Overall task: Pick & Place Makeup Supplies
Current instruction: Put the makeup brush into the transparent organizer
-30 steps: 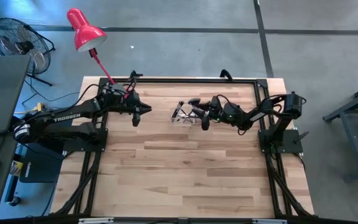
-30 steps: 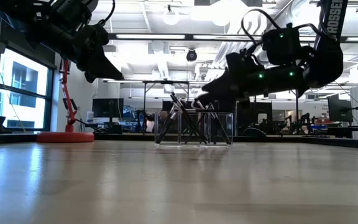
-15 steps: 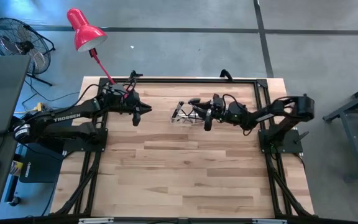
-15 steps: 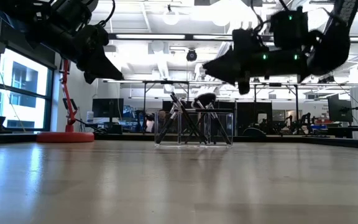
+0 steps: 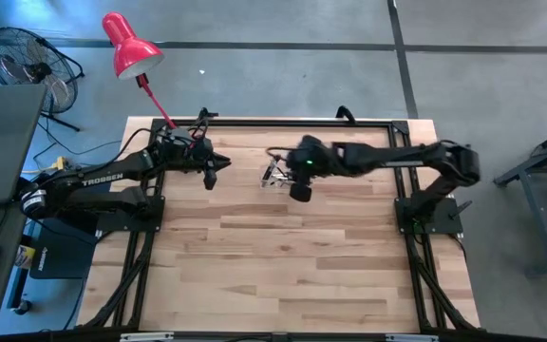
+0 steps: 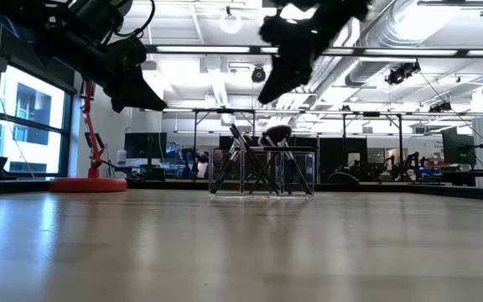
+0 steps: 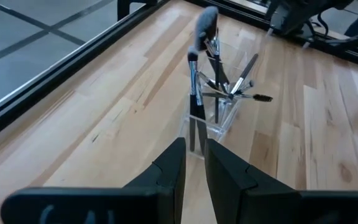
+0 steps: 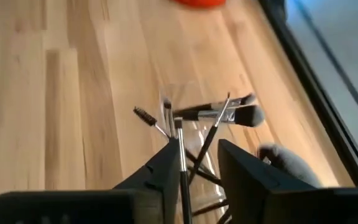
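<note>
**Right gripper above the brush holder, nothing between its fingers**

Wood-plank table on a black frame, grey floor around it, red lamp off the far left corner.

High view: left gripper hangs over the table's far left part, well apart from the work. Right gripper is stretched out to the clear plastic holder, just beside or over it; the makeup brushes there are too small to separate.

Low view: holder stands upright on the far side of the table, brushes leaning crosswise inside. Both arms are dark shapes overhead.

Left wrist view: left fingers nearly together, a narrow gap, nothing between them. Brushes splay out of the holder, one with a fluffy head on top.

Right wrist view: right fingers partly apart, with a thin silvery-handled brush in the holder beyond them.

Handling judgement: brushes are light, stiff, slim, likely slick on the handle; the holder is light and could tip. Grip mid-handle, clear of bristles, and draw along the lean.
</note>
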